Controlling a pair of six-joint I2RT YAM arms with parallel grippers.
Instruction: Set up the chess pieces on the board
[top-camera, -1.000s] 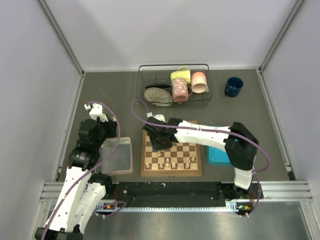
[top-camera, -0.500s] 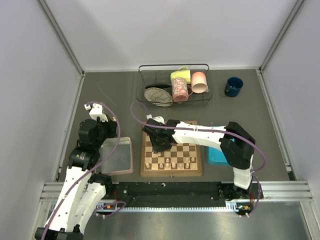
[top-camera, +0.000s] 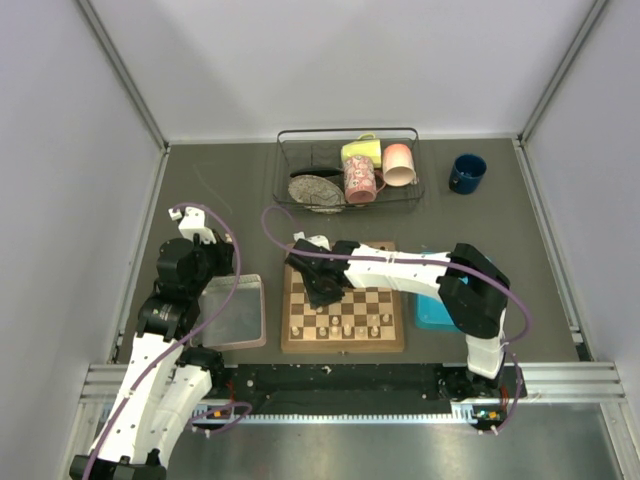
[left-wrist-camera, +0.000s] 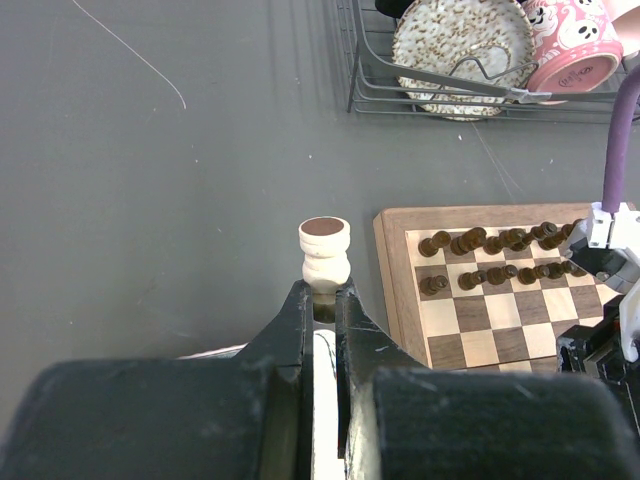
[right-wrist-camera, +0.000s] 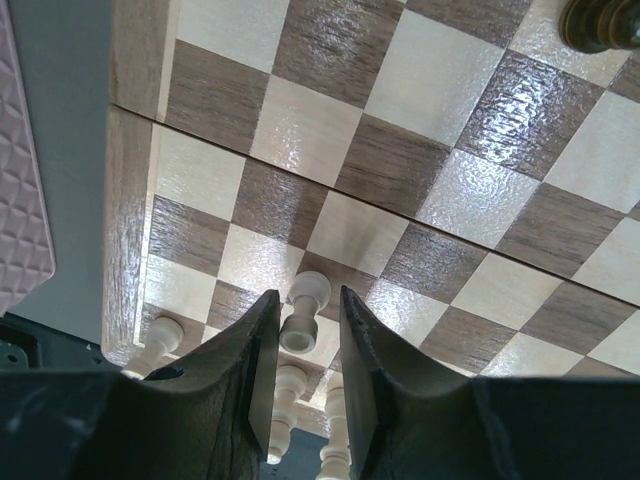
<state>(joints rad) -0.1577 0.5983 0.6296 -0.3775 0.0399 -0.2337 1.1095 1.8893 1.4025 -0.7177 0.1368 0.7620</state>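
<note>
The board (top-camera: 343, 345) lies in front of the arm bases, with dark chess pieces (left-wrist-camera: 500, 240) along its far rows and pale ones (top-camera: 346, 328) along its near rows. My right gripper (right-wrist-camera: 305, 305) hangs low over the board's near left part. A pale piece (right-wrist-camera: 303, 312) stands between its fingers, and a thin gap shows on the right side. My left gripper (left-wrist-camera: 322, 295) is held over the grey table left of the board, above the pinkish tray. It is shut on a pale chess piece (left-wrist-camera: 325, 250) whose round brown end points away.
A clear pinkish tray (top-camera: 232, 310) lies left of the board and a blue tray (top-camera: 435, 312) lies right of it, under the right arm. A wire rack (top-camera: 348, 170) with mugs and a plate stands at the back. A dark blue mug (top-camera: 466, 173) is beside it.
The right gripper's fingers have drawn closer together around the pale piece, and the arm has shifted slightly left. The left arm has not moved.
</note>
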